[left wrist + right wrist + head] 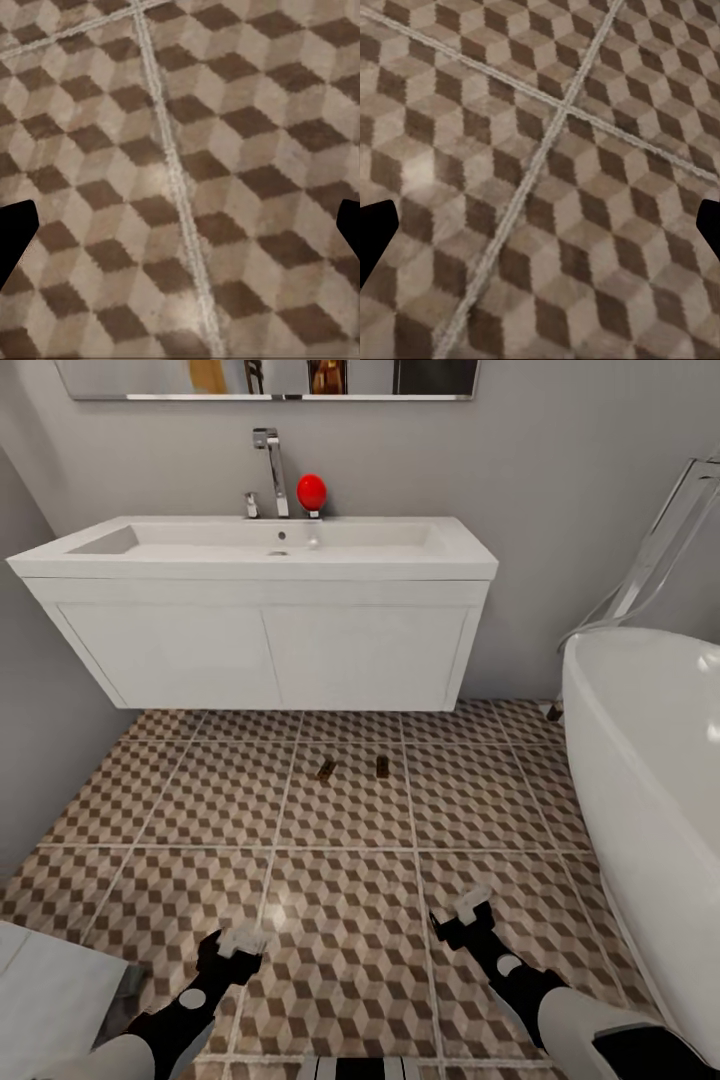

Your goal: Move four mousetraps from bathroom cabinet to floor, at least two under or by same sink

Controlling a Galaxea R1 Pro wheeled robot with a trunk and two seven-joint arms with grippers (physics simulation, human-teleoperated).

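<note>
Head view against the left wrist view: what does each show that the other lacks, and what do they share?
Head view alone: the sink on its vanity, two mousetraps lying apart on the tiles in front of it, the bathtub, and both arms with the right gripper. Left wrist view alone: close-up grout lines between the spread fingertips. Both: the bathroom floor and left gripper, empty.

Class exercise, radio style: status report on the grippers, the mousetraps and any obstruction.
Left gripper and right gripper: jaws open, empty, over the bathroom floor. Two mousetraps down in front of the sink. Bathtub close on the right.
</note>
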